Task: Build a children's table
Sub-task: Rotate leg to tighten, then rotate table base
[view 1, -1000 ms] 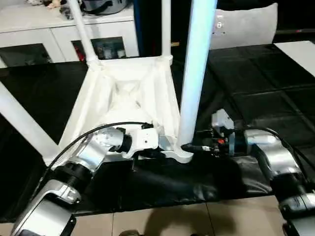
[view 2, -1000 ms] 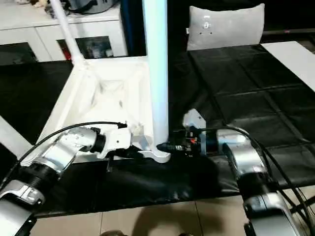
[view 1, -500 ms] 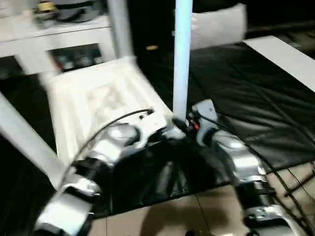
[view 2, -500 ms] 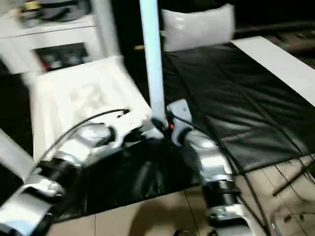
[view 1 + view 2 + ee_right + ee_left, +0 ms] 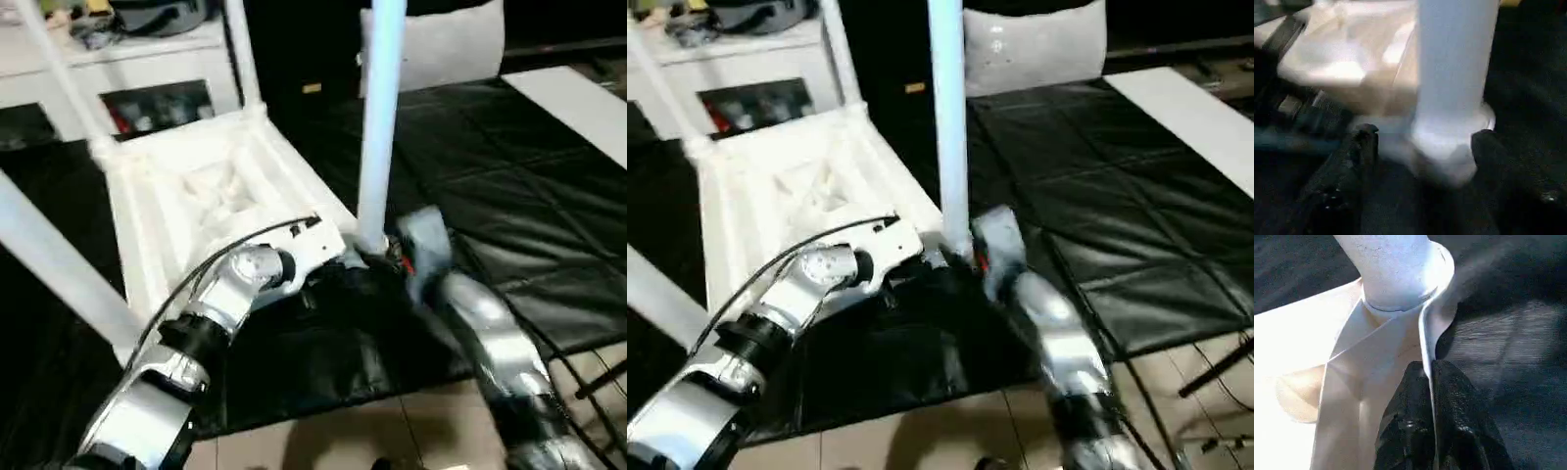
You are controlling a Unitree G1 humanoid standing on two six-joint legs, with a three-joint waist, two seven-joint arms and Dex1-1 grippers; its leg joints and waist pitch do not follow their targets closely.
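Left hand [image 5: 1430, 431] pinches raised rim of white plastic upside-down tabletop [image 5: 196, 186], frame centre-left. Right hand [image 5: 1422, 142] open, fingers [image 5: 1359, 147] straddling nearest white tubular leg [image 5: 377, 117], not clamped. Four legs appear socketed; flipping upright likely remains. Grey cushion [image 5: 441, 44] upper right.

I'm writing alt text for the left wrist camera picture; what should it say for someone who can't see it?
Two black fingers pinch the thin white rim of the upturned tabletop, right below a corner socket where a thick white leg stands seated. A black mat lies behind.
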